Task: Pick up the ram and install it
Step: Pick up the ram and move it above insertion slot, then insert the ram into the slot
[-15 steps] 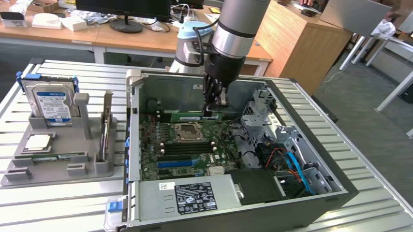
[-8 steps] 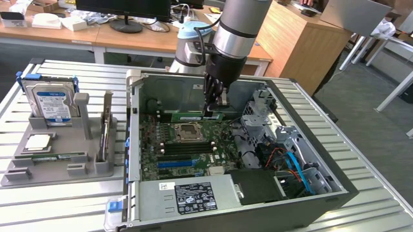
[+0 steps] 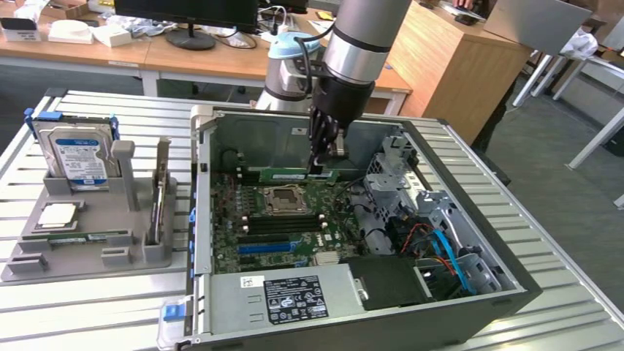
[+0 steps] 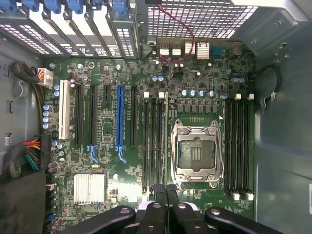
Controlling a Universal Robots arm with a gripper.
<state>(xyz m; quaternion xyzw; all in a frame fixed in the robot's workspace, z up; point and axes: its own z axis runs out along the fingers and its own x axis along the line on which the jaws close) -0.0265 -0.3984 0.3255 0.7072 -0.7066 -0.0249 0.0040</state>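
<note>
1. Gripper state: the gripper [image 3: 325, 167] is inside the open case [image 3: 273, 142], pointing down. Its jaws are closed on the ram [image 3: 292, 175], pinching the thin board by its faces.
2. Ram position, exterior view: the ram is held level, long edge down, above the board [image 3: 244, 208]. It appears in front of the case's back wall, beyond the socket [image 3: 286, 197].
3. Ram position, wrist view: the ram [image 4: 166, 136] shows edge-on as a thin line running out from between the fingertips of the gripper [image 4: 166, 187]. It runs parallel to the slots [image 4: 153, 141] and lies just beside the socket [image 4: 197, 151], at the socket-side edge of that slot bank.
4. Steps done: the ram is picked up, clear of the tray [image 3: 88, 259], and carried into the case. It is oriented along the slots.
5. Steps left: the ram appears to hang above the board and not in a slot, so seating is judged not yet done. Whether its lower edge touches a slot cannot be told.
6. Alignment: the ram looks close to the slot nearest the socket. Exact registration with that slot cannot be confirmed.
7. Other parts: the drive [image 3: 80, 153] stands upright in the tray, and the processor [image 3: 57, 213] lies flat in front of it. Both are well apart from the gripper and untouched.
</note>
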